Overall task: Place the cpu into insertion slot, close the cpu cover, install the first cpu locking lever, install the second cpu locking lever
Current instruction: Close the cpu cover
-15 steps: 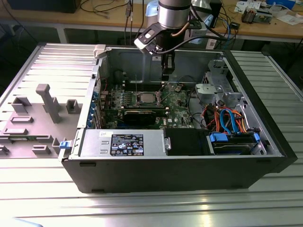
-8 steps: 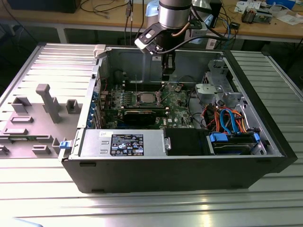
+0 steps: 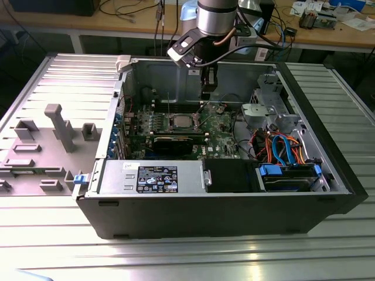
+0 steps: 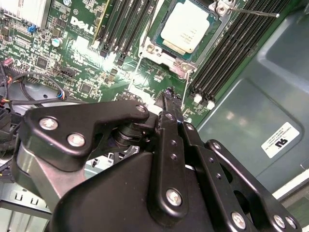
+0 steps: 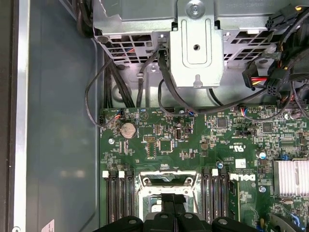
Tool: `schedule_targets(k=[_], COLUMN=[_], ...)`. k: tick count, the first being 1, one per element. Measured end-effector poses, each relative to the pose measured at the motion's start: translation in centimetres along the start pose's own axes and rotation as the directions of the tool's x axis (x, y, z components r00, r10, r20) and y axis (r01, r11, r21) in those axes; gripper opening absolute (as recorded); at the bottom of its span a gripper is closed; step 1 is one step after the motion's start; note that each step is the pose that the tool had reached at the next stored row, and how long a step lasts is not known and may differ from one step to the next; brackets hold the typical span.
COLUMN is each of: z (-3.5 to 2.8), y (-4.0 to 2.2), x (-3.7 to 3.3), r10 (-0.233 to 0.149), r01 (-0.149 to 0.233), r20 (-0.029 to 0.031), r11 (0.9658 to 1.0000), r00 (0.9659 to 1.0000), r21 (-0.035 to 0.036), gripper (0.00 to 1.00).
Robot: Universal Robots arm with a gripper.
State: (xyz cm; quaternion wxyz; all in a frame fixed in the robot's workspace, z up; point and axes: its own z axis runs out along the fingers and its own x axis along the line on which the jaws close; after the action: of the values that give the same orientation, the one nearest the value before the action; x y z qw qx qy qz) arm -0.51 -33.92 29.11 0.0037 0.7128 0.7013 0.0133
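Observation:
The cpu, silvery top up, lies in the insertion slot on the green board, so the pin field is hidden under it. The cpu cover stands open beside it as a metal frame. One thin locking lever sticks out free from a socket corner. Another wire lever runs from the socket toward my fingertips. My gripper is shut with nothing in it, hovering just beside the socket. In the exterior view the gripper hangs inside the case, toward the view's right of the cpu. In the first wrist view the gripper overlaps the cpu cover.
Black memory slots flank the socket on both sides. A metal drive cage with black cables stands past the board. A finned heatsink sits nearby. The power supply and blue drive bays line the case front.

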Motion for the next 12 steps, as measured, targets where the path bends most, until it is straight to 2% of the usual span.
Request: schedule_targets(k=[2,12], z=[0.01,0.01], y=[0.21,0.44], x=[0.00,0.01], r10=[0.000,0.000], r01=[0.000,0.000], r20=[0.0000,-0.0001], r11=[1.0000,1.0000], r00=[1.0000,1.0000], r21=[0.0000,0.0000], gripper=[0.11,0.11])
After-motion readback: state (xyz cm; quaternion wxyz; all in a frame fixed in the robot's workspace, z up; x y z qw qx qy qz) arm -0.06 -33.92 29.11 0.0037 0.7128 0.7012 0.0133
